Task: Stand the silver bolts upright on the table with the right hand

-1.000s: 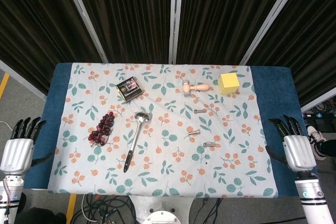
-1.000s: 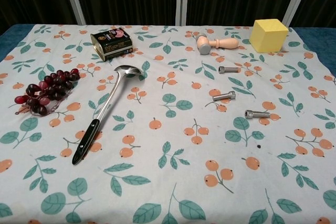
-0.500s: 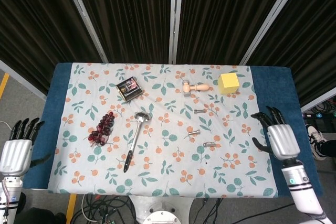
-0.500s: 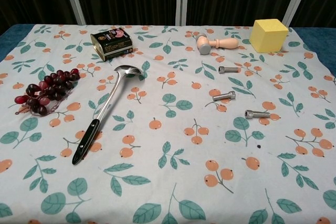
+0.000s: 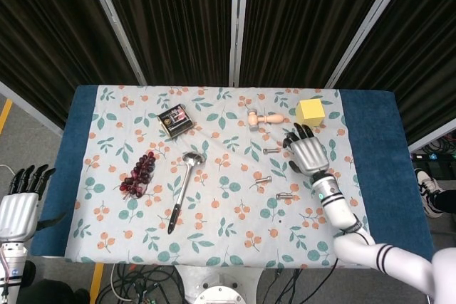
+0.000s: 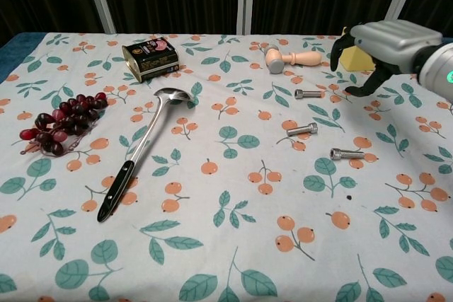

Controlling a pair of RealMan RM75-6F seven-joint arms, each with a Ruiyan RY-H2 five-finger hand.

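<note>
Three silver bolts [image 6: 308, 93] are seen lying flat, just left of the empty, spread-fingered right hand [image 6: 382, 44] held above the table.

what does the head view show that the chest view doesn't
Only the head view shows the left hand, off the table's near left corner with fingers spread, the blue table edges beyond the cloth, and the whole yellow block.

Only the chest view shows that the right hand hovers above the cloth, and it partly hides the block there.

Both show the right hand open, three bolts lying flat, the ladle, grapes, tin and wooden mallet.
</note>
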